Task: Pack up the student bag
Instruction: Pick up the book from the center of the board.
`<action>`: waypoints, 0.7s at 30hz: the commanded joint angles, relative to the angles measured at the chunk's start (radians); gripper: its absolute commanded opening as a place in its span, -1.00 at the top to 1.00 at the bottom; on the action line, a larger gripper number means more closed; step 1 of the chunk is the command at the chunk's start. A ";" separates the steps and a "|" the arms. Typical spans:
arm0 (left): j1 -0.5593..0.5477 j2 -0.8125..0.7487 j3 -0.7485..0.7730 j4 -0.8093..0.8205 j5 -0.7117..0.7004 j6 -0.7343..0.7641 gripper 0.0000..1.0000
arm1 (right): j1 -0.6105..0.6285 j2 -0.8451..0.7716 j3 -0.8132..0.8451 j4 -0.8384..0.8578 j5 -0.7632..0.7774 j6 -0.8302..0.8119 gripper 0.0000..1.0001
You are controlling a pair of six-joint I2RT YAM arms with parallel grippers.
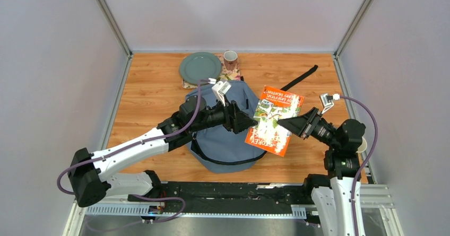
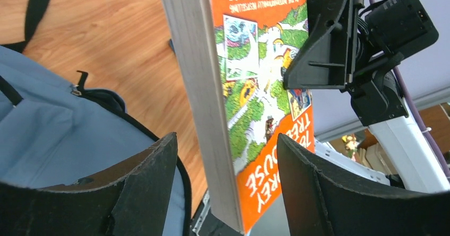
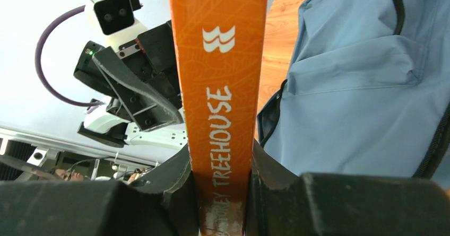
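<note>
Right jaws squeeze the orange book [image 1: 271,107]; left jaws stand wide around it, at the right edge of the student bag [image 1: 223,146].

Grey-blue student bag [image 1: 223,143] (black straps) lies flat.

count: one orange book [image 1: 275,120] pinched in the right gripper [image 1: 280,123] and standing between the parted jaws of the left gripper [image 1: 251,122], one student bag [image 1: 225,143] below the left gripper, one green plate [image 1: 199,67] and one mug [image 1: 230,60] beyond it, two grippers in all.
</note>
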 commanded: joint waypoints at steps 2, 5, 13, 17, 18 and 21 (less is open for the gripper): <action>-0.004 -0.030 0.031 0.016 -0.028 0.059 -0.51 | 0.012 -0.003 0.055 0.161 -0.079 0.073 1.00; 0.000 -0.020 0.037 0.043 0.000 0.073 -0.51 | 0.038 -0.003 0.054 0.187 -0.099 0.082 1.00; 0.037 0.009 0.020 0.201 0.136 0.018 -0.53 | 0.192 0.051 0.095 0.196 -0.115 0.016 1.00; 0.054 0.011 -0.021 0.304 0.219 -0.028 -0.54 | 0.301 0.079 0.104 0.196 -0.076 -0.030 1.00; 0.057 0.011 -0.032 0.313 0.236 -0.042 -0.54 | 0.318 0.095 0.107 0.200 -0.073 -0.041 1.00; 0.069 0.006 -0.055 0.352 0.265 -0.067 -0.54 | 0.378 0.126 0.118 0.185 -0.067 -0.094 1.00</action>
